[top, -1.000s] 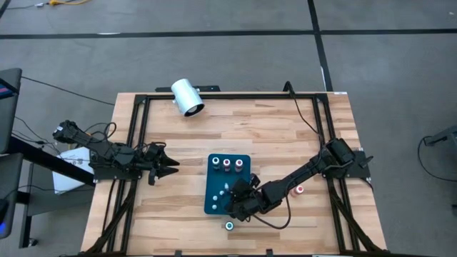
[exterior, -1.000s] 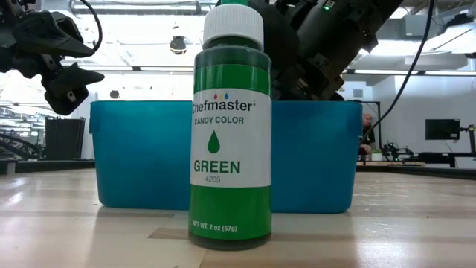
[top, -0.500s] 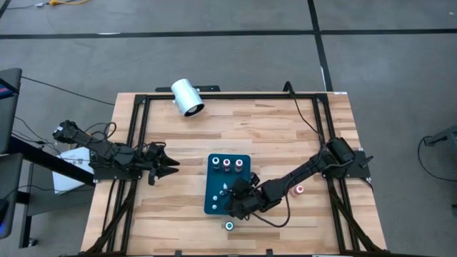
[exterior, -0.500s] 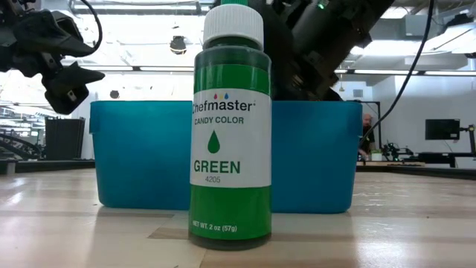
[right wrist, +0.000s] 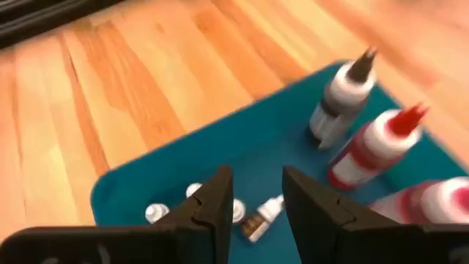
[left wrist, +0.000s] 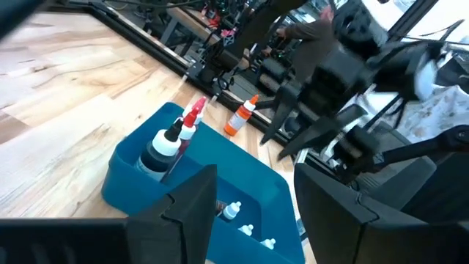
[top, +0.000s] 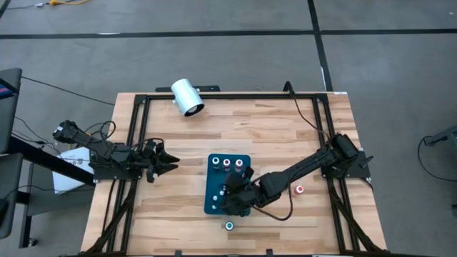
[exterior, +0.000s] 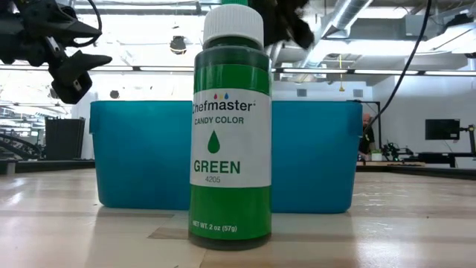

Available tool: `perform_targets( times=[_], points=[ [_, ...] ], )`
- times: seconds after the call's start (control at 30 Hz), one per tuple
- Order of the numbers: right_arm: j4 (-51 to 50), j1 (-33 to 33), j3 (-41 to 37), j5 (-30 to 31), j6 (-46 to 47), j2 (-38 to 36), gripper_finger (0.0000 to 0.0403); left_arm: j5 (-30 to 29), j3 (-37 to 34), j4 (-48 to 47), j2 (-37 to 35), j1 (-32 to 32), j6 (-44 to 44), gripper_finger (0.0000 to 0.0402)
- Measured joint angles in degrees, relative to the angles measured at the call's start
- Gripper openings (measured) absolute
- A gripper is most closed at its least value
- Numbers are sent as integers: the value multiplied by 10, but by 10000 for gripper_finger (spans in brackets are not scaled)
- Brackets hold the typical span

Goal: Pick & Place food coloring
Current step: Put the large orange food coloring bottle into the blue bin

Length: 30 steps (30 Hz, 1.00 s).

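Right gripper (top: 230,198) has moved further over the blue bin (top: 213,203) since a second ago; jaws part-open, empty, above small bottles (right wrist: 220,211) lying inside. Green bottle (top: 229,225) stands outside, likely next. Left gripper (top: 170,160) waits, open.

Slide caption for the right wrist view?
Right gripper, open, over the blue bin holding upright food coloring bottles.

A white cylinder (top: 187,97) lies on its side near the far edge of the wooden table (top: 285,128), close to the black frame rail (top: 235,96). Cables (top: 32,84) trail across the grey floor (top: 400,64). A monitor (exterior: 440,129) stands in the room behind
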Motion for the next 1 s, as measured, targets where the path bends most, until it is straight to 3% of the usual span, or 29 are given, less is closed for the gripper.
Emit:
perform_targets(
  times=[0.27, 0.5, 0.77, 1.0],
  points=[
    [-134, -6, 42, -1, 11, -57, 107, 0, 0, 1, 0, 0, 1, 174],
    [-304, 29, 42, -18, 145, -142, 107, 1, 0, -10, 0, 0, 1, 174],
    [-454, 95, 42, -97, 318, -201, 107, -4, 0, -14, 0, 0, 16, 174],
    [-561, 154, 42, -216, 459, -205, 107, -17, 0, -17, 0, 0, 15, 174]
  ],
)
